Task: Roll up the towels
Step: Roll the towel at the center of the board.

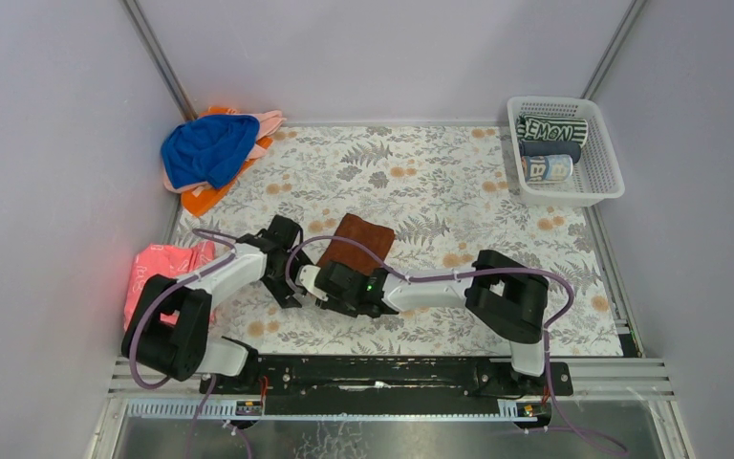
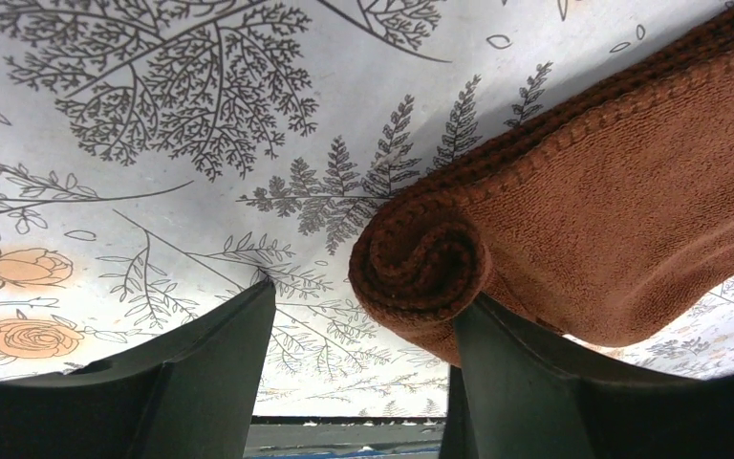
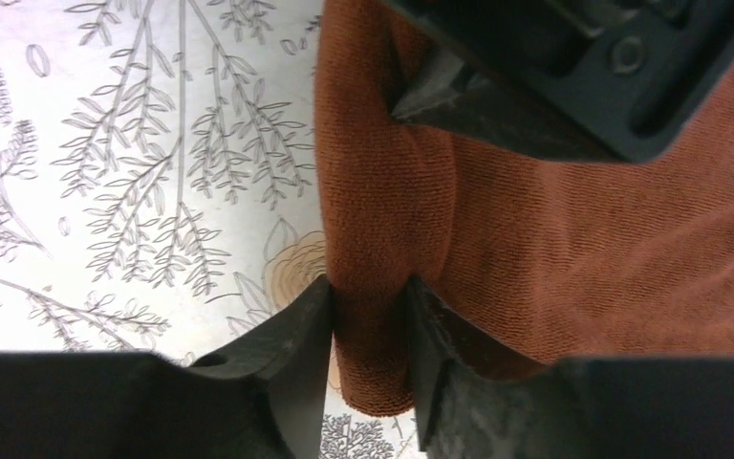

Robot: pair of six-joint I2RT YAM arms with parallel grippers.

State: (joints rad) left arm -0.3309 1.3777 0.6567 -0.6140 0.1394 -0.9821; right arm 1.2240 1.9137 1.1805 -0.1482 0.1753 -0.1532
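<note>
Brown towel, centre, near end partly rolled: right gripper pinches the roll, left gripper spread wide beside it. Rolled towels in basket at two o'clock; unrolled pile at ten o'clock.

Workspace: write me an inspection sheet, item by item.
Surface: floral table cover, lying flat.
Job's things: brown towel partly rolled at centre; towel pile in the far left corner, blue on top; three rolled towels in the white basket.
Clutter: reddish-pink flat item by the left arm.
Grippers: left gripper open, roll's end against one finger; right gripper pinching the brown towel's roll.
Cables: purple cables along both arms, one loop above the brown towel.
Surroundings: plain grey walls.
</note>
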